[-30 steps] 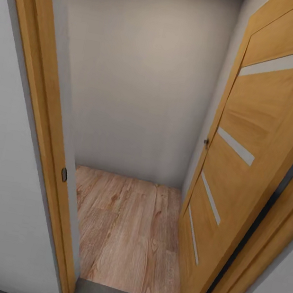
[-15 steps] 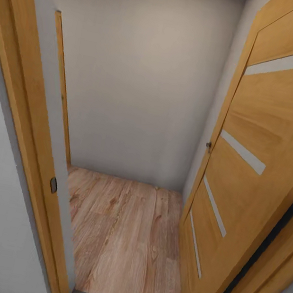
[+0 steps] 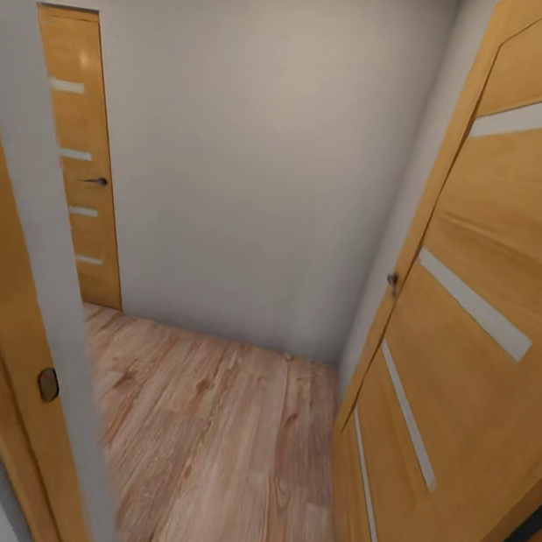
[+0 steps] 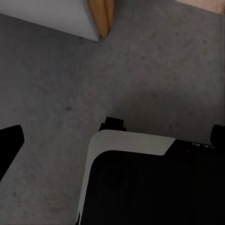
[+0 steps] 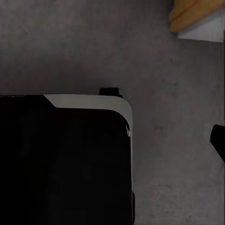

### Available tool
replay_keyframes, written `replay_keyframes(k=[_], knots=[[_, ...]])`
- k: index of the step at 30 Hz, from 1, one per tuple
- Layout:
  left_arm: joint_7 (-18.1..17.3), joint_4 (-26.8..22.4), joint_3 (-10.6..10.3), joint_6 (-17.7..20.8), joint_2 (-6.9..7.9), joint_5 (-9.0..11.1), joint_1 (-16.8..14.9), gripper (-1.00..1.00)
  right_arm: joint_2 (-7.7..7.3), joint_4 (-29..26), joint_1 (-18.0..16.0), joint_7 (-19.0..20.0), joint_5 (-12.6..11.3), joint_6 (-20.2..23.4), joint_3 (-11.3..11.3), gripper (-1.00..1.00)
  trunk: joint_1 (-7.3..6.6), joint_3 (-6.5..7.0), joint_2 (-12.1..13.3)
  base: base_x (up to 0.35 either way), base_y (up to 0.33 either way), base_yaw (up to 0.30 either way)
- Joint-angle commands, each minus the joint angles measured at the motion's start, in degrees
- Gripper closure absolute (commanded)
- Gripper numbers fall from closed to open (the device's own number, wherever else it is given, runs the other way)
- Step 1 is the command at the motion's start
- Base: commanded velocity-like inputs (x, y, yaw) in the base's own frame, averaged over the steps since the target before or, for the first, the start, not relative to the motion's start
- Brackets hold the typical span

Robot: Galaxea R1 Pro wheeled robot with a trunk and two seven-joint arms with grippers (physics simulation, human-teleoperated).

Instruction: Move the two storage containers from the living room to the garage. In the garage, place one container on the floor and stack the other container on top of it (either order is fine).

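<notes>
The left claw's fingers (image 4: 9, 143) are showing as dark tips at both edges of the left wrist view, standing wide apart and gripping nothing, hanging over grey concrete floor (image 4: 51, 84) above the robot's black-and-white base (image 4: 154, 183). Of the right claw, one dark fingertip (image 5: 218, 140) is peeking in, so I cannot tell its state. Ahead, the head camera is looking through a doorway onto wood planks (image 3: 223, 440), with an open door (image 3: 480, 344) at right, a closed door (image 3: 75, 174) far left, and a pale wall (image 3: 265, 154) behind.
</notes>
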Motion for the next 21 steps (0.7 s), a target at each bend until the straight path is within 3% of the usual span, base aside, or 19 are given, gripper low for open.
replay_keyframes(k=[1, 8, 13, 21], knots=[[0.1, 0.0, -0.5, -0.2, -0.01, 0.5, 0.0, -1.0, 0.01, 0.2, -0.1, -0.1, -0.3, -0.3, 0.3, -1.0, 0.04, -0.07, 0.0, 0.318, -0.089, 0.0], [0.1, 0.0, -0.5, -0.2, -0.01, 0.4, 0.0, -1.0, 0.11, 0.2, -0.1, -0.1, -0.4, -0.4, 0.2, -1.0, 0.04, -0.07, 0.0, 0.317, -0.093, -0.012], [0.1, 0.0, -0.5, -0.2, -0.01, 0.5, 0.0, -1.0, 0.14, 0.2, -0.1, -0.1, -0.4, -0.4, 0.2, -1.0, 0.04, -0.07, 0.0, 0.304, -0.095, -0.144], [0.2, 0.0, -0.5, -0.4, -0.01, 0.5, 0.0, -1.0, -0.02, 0.2, -0.1, -0.1, -0.3, -0.4, 0.2, -1.0, 0.04, -0.07, 0.0, 0.069, -0.02, -0.022]])
